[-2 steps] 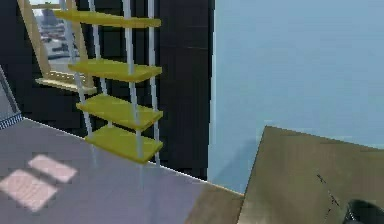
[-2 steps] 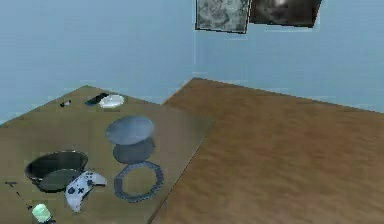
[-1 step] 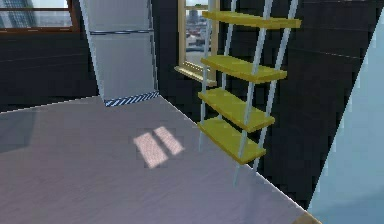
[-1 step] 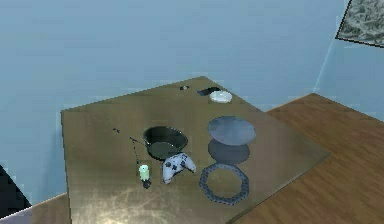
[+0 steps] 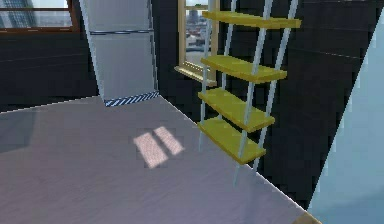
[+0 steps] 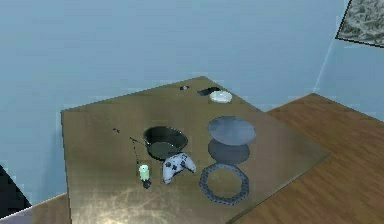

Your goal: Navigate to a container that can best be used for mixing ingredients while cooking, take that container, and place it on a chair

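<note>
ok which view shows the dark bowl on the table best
The arm side view: the dark bowl sits near the middle of the wooden table, seen from above with its whole rim and inside clear, next to a white game controller. The forward view faces a grey fridge and yellow shelves.

There's the bowl (image 6: pixel 231 130): round, grey-blue across its wide top, darker down its side, standing upright on the wooden table (image 6: pixel 100 130), right of centre. It sits just beside a dark pan (image 6: pixel 165 140), with an eight-sided ring (image 6: pixel 224 184) near it, toward the table's front edge.
</note>
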Controlling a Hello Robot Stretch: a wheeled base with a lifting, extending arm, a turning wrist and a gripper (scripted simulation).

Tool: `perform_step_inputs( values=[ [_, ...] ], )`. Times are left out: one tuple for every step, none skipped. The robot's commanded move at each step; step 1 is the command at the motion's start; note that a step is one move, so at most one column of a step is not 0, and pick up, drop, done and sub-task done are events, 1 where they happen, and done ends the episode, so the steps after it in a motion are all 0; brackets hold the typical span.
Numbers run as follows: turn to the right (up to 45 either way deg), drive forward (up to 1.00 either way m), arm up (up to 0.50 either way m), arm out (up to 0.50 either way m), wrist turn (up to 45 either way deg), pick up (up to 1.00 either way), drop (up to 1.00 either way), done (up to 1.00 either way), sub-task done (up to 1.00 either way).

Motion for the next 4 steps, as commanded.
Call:
perform_step_inputs(
  values=[
    [0.0,0.00,0.38,0.00,0.0,0.00,0.00,0.00,0.00],
    [0.0,0.00,0.00,0.34,0.0,0.00,0.00,0.00,0.00],
    [0.0,0.00,0.00,0.00,45.0,0.00,0.00,0.00,0.00],
    [0.0,0.00,0.00,0.00,45.0,0.00,0.00,0.00,0.00]
  ],
)
